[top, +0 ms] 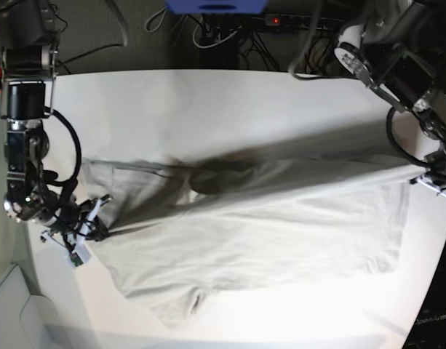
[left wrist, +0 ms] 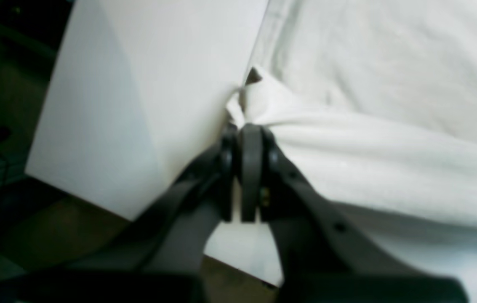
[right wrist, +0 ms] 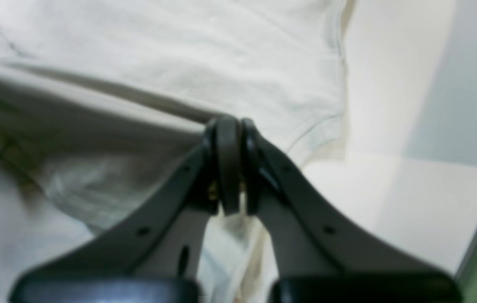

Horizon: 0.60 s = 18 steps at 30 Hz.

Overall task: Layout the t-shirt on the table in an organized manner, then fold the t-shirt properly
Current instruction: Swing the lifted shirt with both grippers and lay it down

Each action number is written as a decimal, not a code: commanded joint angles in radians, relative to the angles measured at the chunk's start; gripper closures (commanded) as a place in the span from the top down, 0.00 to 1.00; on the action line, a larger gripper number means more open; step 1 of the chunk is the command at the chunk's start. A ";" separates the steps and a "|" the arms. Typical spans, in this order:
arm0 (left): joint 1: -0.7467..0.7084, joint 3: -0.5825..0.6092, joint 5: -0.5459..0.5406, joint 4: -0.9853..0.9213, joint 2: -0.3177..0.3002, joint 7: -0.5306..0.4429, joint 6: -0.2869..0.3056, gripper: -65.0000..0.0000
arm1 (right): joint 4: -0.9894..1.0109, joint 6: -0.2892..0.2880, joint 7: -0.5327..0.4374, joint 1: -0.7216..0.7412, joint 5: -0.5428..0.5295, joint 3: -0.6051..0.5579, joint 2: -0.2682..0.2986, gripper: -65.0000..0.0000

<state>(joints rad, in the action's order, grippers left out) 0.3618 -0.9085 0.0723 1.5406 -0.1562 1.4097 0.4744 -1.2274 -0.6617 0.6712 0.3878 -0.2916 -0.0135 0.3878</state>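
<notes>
Both arms are black-jointed with looping black cables, each tool (left wrist: pixel 246 139) dark grey with small round holes.

My left gripper (left wrist: pixel 247 126) has its jaws pinched tight on the t-shirt (top: pixel 266 225) edge, arm stretched outward. My right gripper (right wrist: pixel 230 124) is clamped on its opposite edge, wrist angled low.

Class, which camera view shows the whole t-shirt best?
The base view: the t-shirt lies stretched across the table, outline visible. The wrist views show only blurred cloth pinched by the left gripper and right gripper.
</notes>
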 commanded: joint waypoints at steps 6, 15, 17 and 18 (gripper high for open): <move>0.076 0.001 0.001 -0.113 -0.070 -0.051 -0.006 0.00 | -0.013 -0.007 -0.021 0.052 -0.004 0.007 0.018 0.00; 0.128 0.001 0.002 -0.239 -0.093 -0.151 -0.006 0.00 | -0.013 -0.003 -0.021 0.053 -0.004 0.007 0.015 0.00; 0.130 0.001 0.002 -0.254 -0.093 -0.165 -0.006 0.00 | -0.013 -0.003 -0.021 0.053 -0.004 0.007 0.017 0.00; 0.130 0.001 0.002 -0.257 -0.093 -0.171 -0.006 0.00 | -0.013 -0.003 -0.021 0.053 -0.004 0.007 0.018 0.00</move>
<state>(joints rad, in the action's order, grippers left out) 0.4641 -0.9081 0.0734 1.2682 -0.2295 1.2518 0.4747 -1.2270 -0.6609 0.6689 0.4099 -0.2920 -0.0143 0.3859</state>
